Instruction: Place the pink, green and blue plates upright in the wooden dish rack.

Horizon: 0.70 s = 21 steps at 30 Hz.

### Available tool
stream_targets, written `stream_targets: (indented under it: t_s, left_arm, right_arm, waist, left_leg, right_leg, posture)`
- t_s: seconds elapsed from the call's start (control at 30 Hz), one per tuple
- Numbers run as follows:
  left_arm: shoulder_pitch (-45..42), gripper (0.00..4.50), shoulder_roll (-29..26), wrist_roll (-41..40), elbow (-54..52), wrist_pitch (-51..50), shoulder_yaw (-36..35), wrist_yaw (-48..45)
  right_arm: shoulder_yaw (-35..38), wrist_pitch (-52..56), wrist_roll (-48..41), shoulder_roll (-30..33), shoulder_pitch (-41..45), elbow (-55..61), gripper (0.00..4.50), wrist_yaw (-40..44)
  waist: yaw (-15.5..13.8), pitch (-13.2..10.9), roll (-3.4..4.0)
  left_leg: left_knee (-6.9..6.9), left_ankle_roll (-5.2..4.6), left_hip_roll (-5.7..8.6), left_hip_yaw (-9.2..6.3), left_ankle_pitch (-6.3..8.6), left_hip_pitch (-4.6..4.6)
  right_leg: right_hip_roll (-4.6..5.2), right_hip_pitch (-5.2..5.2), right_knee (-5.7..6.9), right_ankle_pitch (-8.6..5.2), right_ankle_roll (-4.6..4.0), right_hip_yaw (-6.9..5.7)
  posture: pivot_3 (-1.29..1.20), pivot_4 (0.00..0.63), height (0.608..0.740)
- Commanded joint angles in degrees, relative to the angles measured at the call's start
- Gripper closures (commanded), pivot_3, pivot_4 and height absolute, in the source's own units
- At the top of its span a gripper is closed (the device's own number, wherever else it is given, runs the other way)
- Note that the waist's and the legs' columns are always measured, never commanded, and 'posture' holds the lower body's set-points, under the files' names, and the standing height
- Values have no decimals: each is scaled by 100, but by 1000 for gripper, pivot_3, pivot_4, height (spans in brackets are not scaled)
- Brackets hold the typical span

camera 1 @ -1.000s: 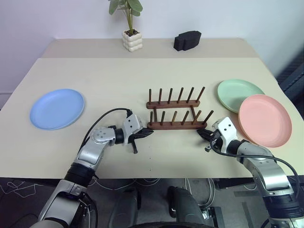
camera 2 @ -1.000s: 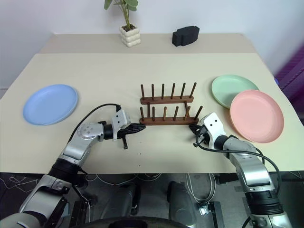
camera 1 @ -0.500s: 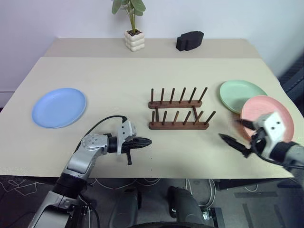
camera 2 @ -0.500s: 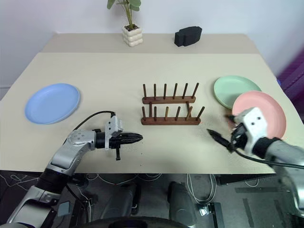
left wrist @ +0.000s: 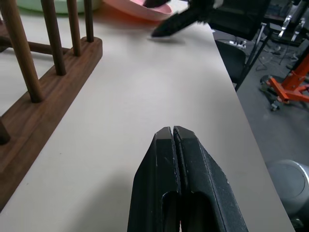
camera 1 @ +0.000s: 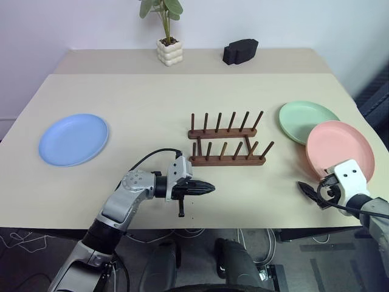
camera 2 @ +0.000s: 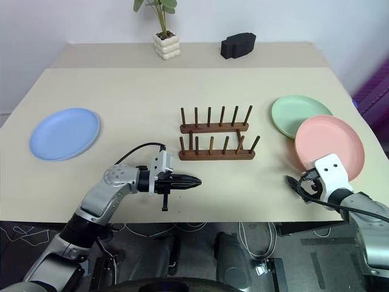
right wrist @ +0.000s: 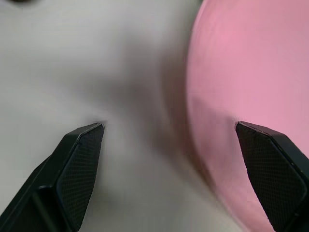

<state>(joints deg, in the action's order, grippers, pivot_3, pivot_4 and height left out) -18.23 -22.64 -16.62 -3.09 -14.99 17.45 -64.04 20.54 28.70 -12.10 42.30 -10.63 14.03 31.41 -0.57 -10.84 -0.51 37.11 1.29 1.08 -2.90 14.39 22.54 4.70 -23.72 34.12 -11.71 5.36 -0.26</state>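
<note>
Change: my right gripper [right wrist: 169, 140] has swung right to the pink plate [camera 1: 339, 152], jaws now wide.
Left gripper [left wrist: 173, 140]: closed, empty.
Wooden dish rack [camera 1: 226, 146]: empty.

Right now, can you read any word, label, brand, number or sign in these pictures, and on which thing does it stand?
None: no text can be read.
Pink plate, green plate, blue plate: plain.
Wooden dish rack: no mark.
Black block, white plant pot: no label visible.
</note>
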Motion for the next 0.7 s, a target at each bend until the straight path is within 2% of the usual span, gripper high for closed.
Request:
stream_targets:
  t_s: [0.03, 0.13, 0.17, 0.37, 0.47, 0.7]
  left_arm:
    - [-15, 4500, -18, 25, -70, 267, -61, 17]
    - [23, 4500, -6, 15, -41, 382, -108, 64]
    - [34, 4500, 1, 7, -33, 410, -118, 81]
    - [18, 4500, 50, -29, 32, 474, -118, 111]
    - [-38, 4500, 102, -35, 77, 459, -96, 110]
    - [-134, 4500, 162, -2, 169, 498, -57, 94]
  right_arm:
    - [-129, -283, 304, 28, 43, -186, 76, -107]
    - [-117, -345, 355, -5, 102, -232, 857, -158]
    - [-114, -363, 382, 0, 103, -230, 1264, -184]
    - [-79, -433, 541, 9, 5, -121, 4304, -287]
    - [16, -404, 572, 31, -84, 93, 4411, -304]
    - [208, -155, 847, 614, 6, 618, 4411, -133]
  waist:
    - [-6, 1, -1]
    - [-7, 1, -2]
    - [-10, 1, -2]
    - [-15, 1, -2]
    - [-16, 2, -5]
    - [-13, 1, 1]
  left_leg:
    - [0, 0, 0, -1, 0, 0]
    - [1, 0, 0, -1, 0, -1]
    - [1, 0, 0, -1, 0, -1]
    - [1, 0, 1, -3, 0, 0]
    - [2, 0, 1, -4, 0, -2]
    - [2, 0, 2, -3, 0, -1]
  right_leg:
    - [0, 1, 0, 0, 0, 0]
    - [-1, 2, 0, 0, 0, 0]
    - [0, 3, 0, 0, 0, 0]
    - [0, 2, 0, 0, 0, 0]
    - [-1, 4, 0, 0, 0, 0]
    - [-1, 3, 1, 0, 1, 0]
  posture:
    - [0, 150, 739]
    - [0, 150, 739]
    - [0, 150, 739]
    - [0, 150, 739]
    - [0, 150, 739]
    - [0, 150, 739]
